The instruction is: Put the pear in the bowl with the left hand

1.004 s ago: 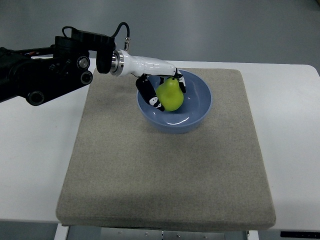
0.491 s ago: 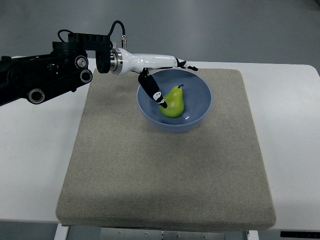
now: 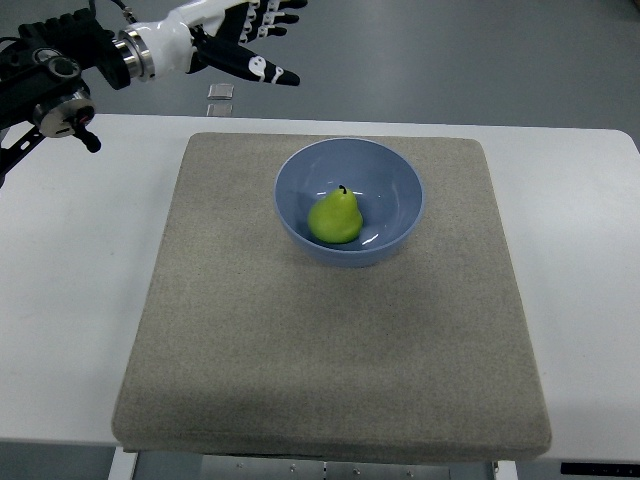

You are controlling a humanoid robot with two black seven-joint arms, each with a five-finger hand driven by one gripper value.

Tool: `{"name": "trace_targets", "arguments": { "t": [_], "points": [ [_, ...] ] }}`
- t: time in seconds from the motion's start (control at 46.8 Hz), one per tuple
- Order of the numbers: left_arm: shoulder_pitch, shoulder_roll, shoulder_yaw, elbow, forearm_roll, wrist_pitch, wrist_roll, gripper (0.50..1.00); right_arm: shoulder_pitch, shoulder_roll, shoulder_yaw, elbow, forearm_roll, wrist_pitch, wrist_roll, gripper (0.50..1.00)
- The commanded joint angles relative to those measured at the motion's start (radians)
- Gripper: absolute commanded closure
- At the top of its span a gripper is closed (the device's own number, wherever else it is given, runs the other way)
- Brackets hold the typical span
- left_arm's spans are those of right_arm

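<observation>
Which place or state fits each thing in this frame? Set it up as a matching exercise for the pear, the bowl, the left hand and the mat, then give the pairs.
Things:
1. pear
2. bowl
3. left hand
4. mat

Places or states:
A. grey, spread flat on the white table
B. blue, standing on the far half of the mat
C. fingers spread and holding nothing, at the picture's top left, off the mat
D. green, lying inside the bowl with its stem end pointing away from the camera

Pairs: 1-D, 2-B, 3-C, 4-A
</observation>
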State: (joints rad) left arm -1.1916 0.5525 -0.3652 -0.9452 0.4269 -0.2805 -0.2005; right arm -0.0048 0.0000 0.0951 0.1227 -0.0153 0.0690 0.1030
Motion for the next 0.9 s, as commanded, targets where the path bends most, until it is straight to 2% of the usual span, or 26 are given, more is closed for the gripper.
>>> {"name": "trace_targets", "arguments": {
  "t": [0.0, 0.256, 0.384, 0.705, 0.875],
  "points": [
    [0.05, 0.003, -0.029, 0.045, -0.15, -0.019, 0.0, 0.504, 0.0, 0.0, 0.0, 0.0, 0.0, 0.0, 0.0, 0.574],
    [0.19, 0.026, -0.1, 0.129, -0.442, -0.094, 0.001, 0.504, 0.0, 0.0, 0.0, 0.0, 0.0, 0.0, 0.001, 0.574],
    [0.251, 0.021, -0.124, 0.158, -0.548, -0.172, 0.016, 0.506, 0.0, 0.0, 0.0, 0.0, 0.0, 0.0, 0.0, 0.574],
    [0.308, 0.018, -0.127, 0.201, -0.605, -0.308, 0.199, 0.504, 0.0, 0.0, 0.0, 0.0, 0.0, 0.0, 0.0, 0.574],
    [0.311, 0.021, -0.127, 0.204, -0.662, -0.33, 0.236, 0.504, 0.0, 0.0, 0.003, 0.003, 0.006, 0.009, 0.001, 0.574]
  ]
}}
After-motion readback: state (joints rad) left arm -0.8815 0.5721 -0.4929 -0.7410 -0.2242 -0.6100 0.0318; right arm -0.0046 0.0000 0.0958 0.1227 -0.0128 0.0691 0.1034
